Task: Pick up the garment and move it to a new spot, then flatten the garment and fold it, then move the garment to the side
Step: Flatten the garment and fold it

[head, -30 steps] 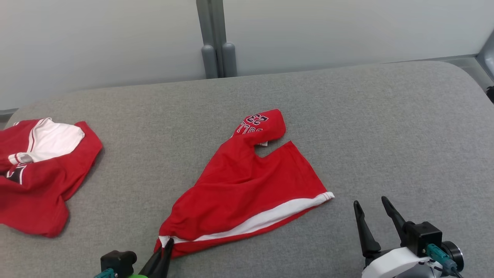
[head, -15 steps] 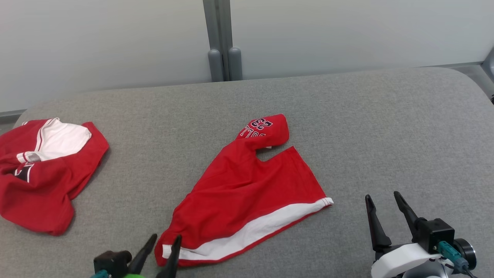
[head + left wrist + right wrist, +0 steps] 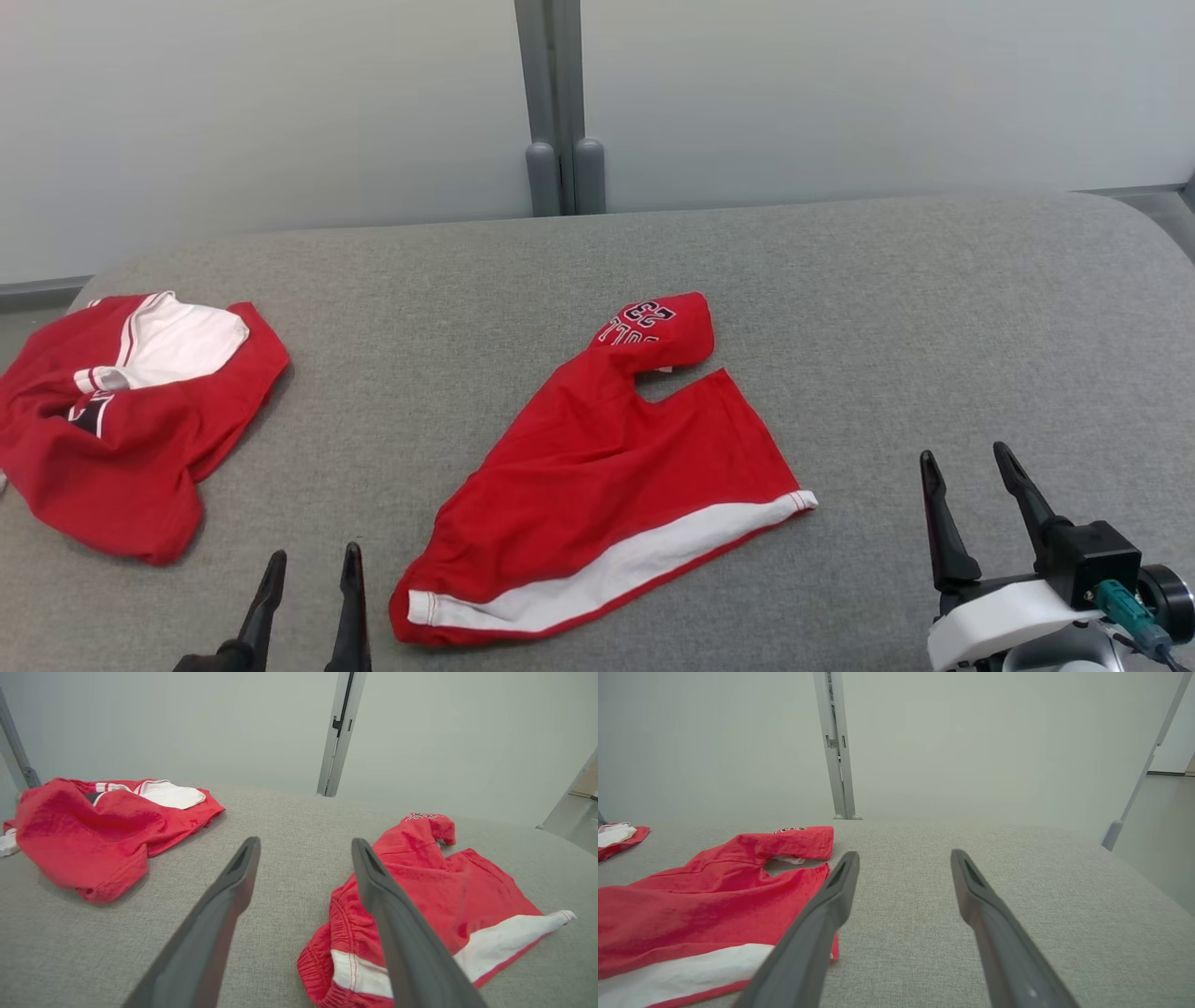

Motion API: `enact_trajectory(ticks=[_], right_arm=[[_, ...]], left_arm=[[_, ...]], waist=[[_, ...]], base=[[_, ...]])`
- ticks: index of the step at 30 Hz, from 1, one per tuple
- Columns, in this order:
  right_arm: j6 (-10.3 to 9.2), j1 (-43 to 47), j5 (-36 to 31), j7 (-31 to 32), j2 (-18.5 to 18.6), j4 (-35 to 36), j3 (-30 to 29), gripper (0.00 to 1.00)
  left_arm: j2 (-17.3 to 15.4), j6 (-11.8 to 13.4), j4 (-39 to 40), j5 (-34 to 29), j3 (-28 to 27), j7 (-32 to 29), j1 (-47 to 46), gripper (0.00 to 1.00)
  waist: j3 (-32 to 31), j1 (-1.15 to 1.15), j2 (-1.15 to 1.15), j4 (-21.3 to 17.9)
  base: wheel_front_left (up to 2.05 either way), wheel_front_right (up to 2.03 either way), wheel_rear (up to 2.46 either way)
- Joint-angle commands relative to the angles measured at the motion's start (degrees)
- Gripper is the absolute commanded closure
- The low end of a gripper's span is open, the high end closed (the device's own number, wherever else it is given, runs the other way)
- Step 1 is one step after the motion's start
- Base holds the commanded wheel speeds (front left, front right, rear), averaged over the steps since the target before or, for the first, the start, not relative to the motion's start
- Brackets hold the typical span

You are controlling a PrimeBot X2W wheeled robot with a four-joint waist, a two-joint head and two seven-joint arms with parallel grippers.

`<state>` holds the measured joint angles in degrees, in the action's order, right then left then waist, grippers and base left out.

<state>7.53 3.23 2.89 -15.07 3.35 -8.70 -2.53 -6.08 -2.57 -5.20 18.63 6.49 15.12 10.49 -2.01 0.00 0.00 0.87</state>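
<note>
The left gripper (image 3: 315,553) stands at the lower left of the head view with its two dark fingers spread apart and nothing between them but grey cloth; in the left wrist view the same gap (image 3: 306,842) frames bare surface, and the finger on the right of that frame crosses in front of the gathered waistband corner of the red garment (image 3: 444,882), though whether it touches the cloth cannot be told from there; from the head view the finger lies just beside that corner, a narrow strip of grey showing between them; the right gripper (image 3: 965,455) sits at the lower right of the head view, its jaws likewise wide and empty, well apart from the garment's white-trimmed hem; the right wrist view shows its fingers (image 3: 840,891) over bare grey surface with the garment lying to the left of the frame; the red garment lies near the middle of the head view on the grey padded surface (image 3: 934,308), spread mostly flat, a white band along its lower edge, and a folded-over leg at its upper end bearing upside-down lettering and the number 23; a second red garment (image 3: 121,439), crumpled with a white panel showing, lies at the far left of the head view, well apart from the first; behind the surface rises a pale wall with a grey post (image 3: 560,103) at the upper centre.
</note>
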Motion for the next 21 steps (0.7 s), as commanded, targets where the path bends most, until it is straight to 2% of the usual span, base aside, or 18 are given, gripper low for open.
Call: enact_trajectory(ticks=[1, 7, 14, 18, 21], right_arm=[[-0.08, 0.7, -0.2, -0.2, 0.3, 0.0, -0.1, 0.00], [-0.08, 1.3, -0.6, -0.2, 0.3, -1.7, 0.4, 0.00], [-0.08, 0.1, 0.0, -0.2, 0.2, -3.2, 2.4, 0.00], [-0.09, -3.0, 2.1, 0.5, 2.8, -9.9, 8.6, 0.00], [-0.09, -8.5, 3.0, 6.1, 5.2, -15.0, 14.0, 0.00]], left_arm=[[0.6, -0.6, -0.3, -1.3, -1.5, 0.0, 1.2, 0.00], [2.3, -3.2, -4.2, -4.6, -5.4, 0.0, 2.5, 0.00], [2.9, -4.4, -7.0, -4.5, -6.1, 0.0, 1.9, 0.00], [2.7, -4.9, -11.5, -3.2, -2.7, -0.6, -0.1, 0.00], [2.0, -4.9, -12.7, -1.9, -0.8, -4.3, -2.2, 0.00]], waist=[[-0.3, 0.00, 0.00, 0.1], [-0.7, 0.00, 0.00, 0.4], [-0.9, 0.00, 0.00, 0.7], [-0.9, 0.00, 0.00, 0.7], [-0.5, 0.00, 0.00, 0.8]], base=[[0.00, 0.00, 0.00], [0.00, 0.00, 0.00], [0.00, 0.00, 0.00], [0.00, 0.00, 0.00], [0.00, 0.00, 0.00]])
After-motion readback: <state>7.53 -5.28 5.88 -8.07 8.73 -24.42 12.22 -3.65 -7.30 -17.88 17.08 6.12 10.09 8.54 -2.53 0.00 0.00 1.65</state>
